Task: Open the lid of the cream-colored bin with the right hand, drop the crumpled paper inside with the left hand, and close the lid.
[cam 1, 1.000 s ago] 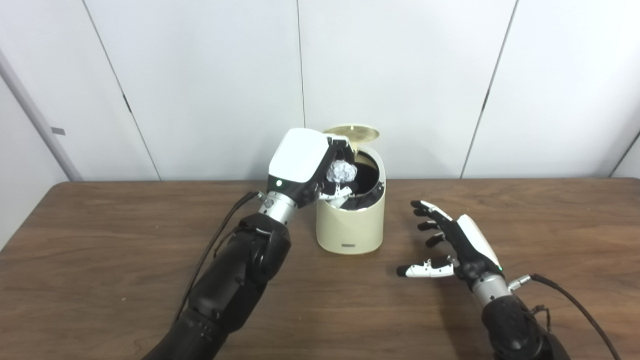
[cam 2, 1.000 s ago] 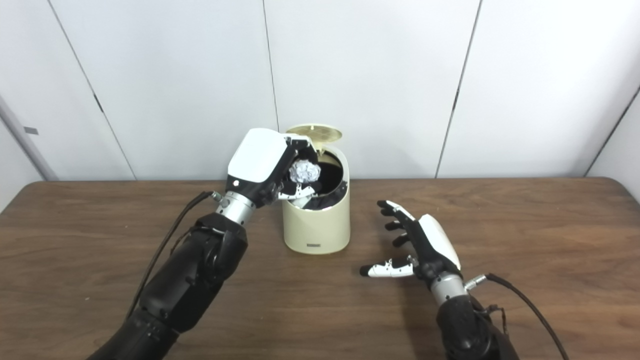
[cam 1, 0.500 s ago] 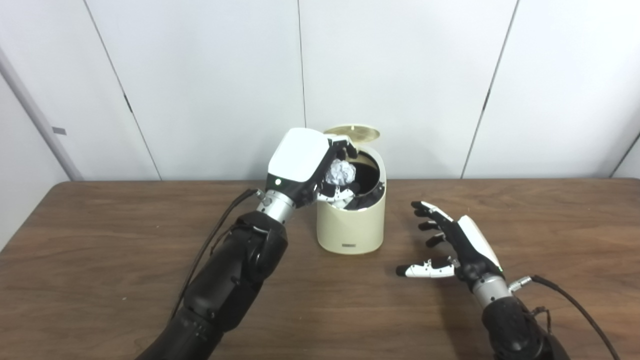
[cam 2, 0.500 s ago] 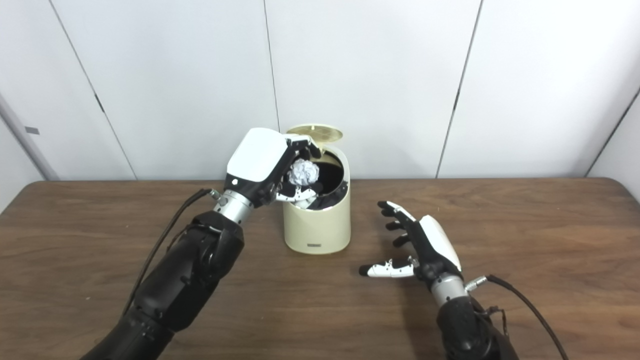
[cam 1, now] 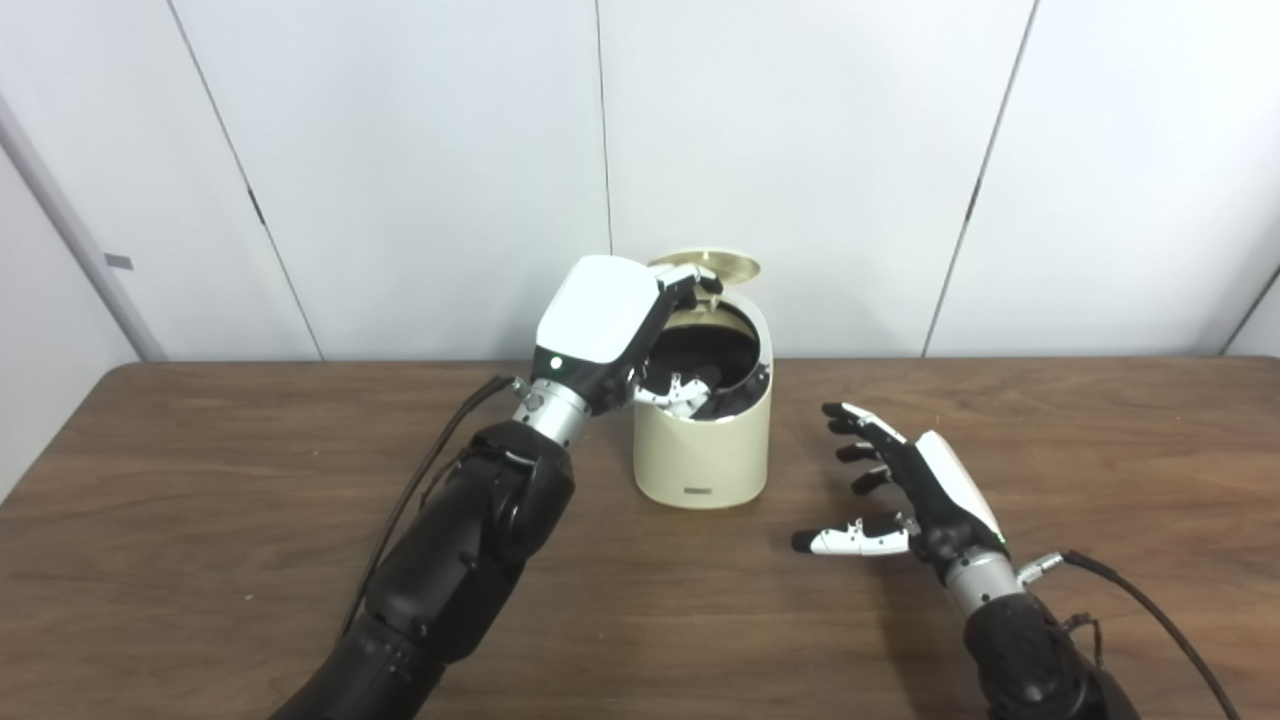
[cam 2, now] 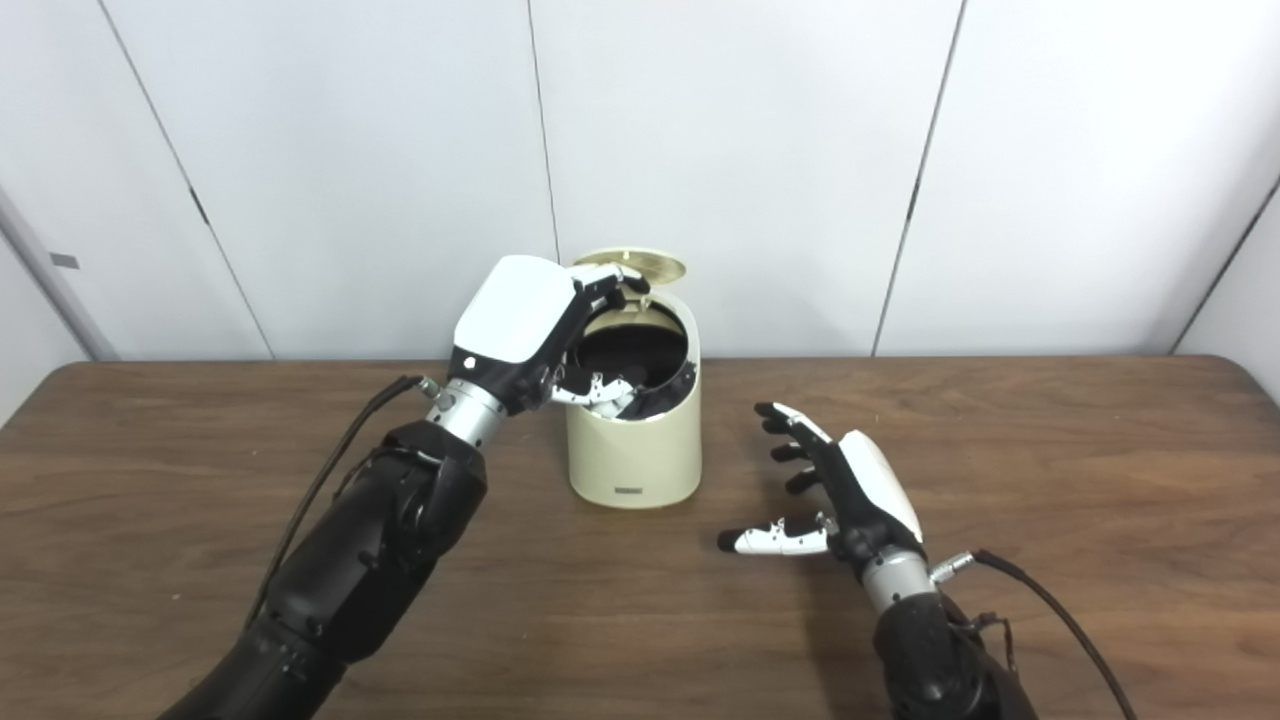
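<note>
Over the mouth of the cream-colored bin the left hand hangs with fingers spread, empty. The crumpled paper is out of sight; the lid stands raised. Above the worktop, the right hand hovers with fingers apart.

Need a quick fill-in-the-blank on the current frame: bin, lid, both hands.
1. The lid of the cream-colored bin is ____.
2. The left robot hand is over the bin's ____.
3. The right robot hand holds ____.
4. The bin rests on a ____ table.

Missing words: open; opening; nothing; wooden
</note>
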